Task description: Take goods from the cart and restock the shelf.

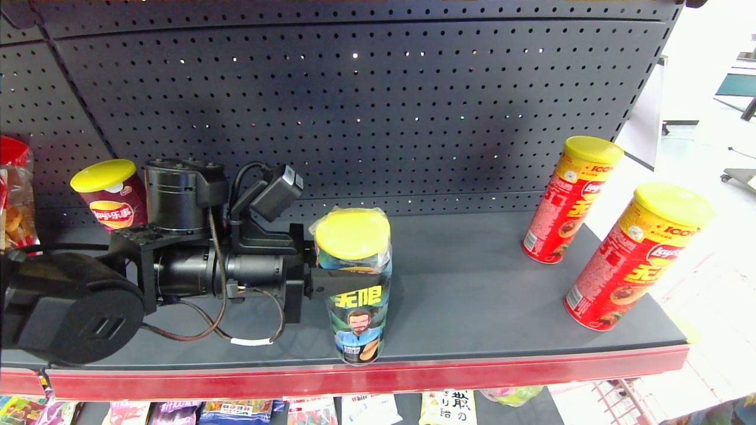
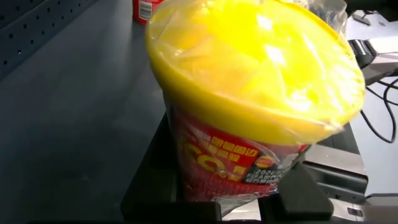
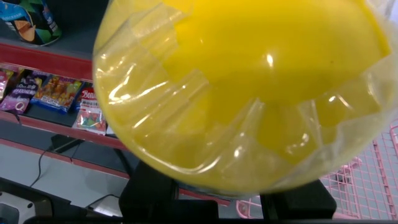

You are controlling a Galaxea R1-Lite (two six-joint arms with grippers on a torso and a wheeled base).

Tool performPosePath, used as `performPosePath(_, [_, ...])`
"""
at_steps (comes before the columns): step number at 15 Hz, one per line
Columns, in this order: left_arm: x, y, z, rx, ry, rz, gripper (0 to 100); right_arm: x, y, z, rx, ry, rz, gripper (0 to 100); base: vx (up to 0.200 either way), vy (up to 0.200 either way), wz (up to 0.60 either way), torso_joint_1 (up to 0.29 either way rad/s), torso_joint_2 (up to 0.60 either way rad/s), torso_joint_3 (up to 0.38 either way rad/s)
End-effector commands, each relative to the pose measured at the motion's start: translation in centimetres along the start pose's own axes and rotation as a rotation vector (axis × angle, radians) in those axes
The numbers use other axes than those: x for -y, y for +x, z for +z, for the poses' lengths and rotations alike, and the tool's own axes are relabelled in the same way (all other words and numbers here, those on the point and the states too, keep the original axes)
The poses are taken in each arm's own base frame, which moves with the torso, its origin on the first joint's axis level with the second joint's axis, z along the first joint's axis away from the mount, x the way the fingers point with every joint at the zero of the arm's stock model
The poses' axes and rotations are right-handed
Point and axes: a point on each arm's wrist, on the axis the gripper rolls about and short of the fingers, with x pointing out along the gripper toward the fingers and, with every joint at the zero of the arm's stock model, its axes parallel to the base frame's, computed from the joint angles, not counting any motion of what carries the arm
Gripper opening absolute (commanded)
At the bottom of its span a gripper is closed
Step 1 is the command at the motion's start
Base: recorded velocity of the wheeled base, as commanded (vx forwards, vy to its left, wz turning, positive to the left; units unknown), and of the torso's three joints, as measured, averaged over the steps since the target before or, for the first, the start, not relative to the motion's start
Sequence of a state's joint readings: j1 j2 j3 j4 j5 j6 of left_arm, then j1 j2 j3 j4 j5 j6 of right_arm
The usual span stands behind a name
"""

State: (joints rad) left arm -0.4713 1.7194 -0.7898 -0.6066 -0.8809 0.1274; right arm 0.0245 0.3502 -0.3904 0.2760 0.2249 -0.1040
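A green chip can (image 1: 354, 313) with a yellow lid stands upright near the front edge of the dark shelf (image 1: 472, 295). My left gripper (image 1: 353, 284) reaches in from the left and is shut on its upper half. In the left wrist view the can (image 2: 249, 93) sits between the dark fingers (image 2: 155, 186), its lid under clear wrap. My right gripper (image 3: 221, 202) is shut on another yellow-lidded can (image 3: 249, 87), held out in front of the shelf's red edge (image 3: 50, 53). The green can (image 3: 25, 22) stands on the shelf beyond it.
Two red cans (image 1: 572, 200) (image 1: 641, 257) stand at the shelf's right end, and a maroon can (image 1: 112, 195) at the back left behind my arm. Snack bags (image 1: 15, 195) sit at the far left. Packets fill the lower shelf (image 3: 56, 93). The pink wire cart (image 3: 373, 186) is lower right.
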Motion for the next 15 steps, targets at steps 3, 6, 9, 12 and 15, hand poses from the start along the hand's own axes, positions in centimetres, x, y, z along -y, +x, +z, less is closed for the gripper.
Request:
performPosePath(3, [0.0, 0.0, -0.4, -0.004, -0.009, 0.005, 100, 0.0, 0.0, -0.1, -0.003, 0.001, 0.001, 0, 0.0, 0.0, 0.0, 0.0, 0.0, 0.0])
performPosePath(6, [0.6, -0.6, -0.5, -0.004, -0.011, 0.008, 100, 0.0, 0.1, 0.0, -0.006, 0.001, 0.004, 0, 0.0, 0.0, 0.0, 0.0, 0.0, 0.0])
performPosePath(9, [1.3, -2.7, -0.6, 0.008, -0.01, 0.05, 100, 0.1, 0.3, 0.8, -0.012, 0.002, 0.017, 0, 0.0, 0.0, 0.0, 0.0, 0.0, 0.0])
performPosePath(12, [2.1, -5.1, -0.6, 0.026, -0.003, 0.117, 100, 0.4, 1.1, 2.4, -0.035, 0.005, 0.081, 0, 0.0, 0.0, 0.0, 0.0, 0.0, 0.0])
performPosePath(15, [4.1, -8.8, -1.9, 0.038, -0.023, 0.215, 100, 0.6, 2.7, 5.8, -0.063, -0.024, 0.236, 0, 0.0, 0.0, 0.0, 0.0, 0.0, 0.0])
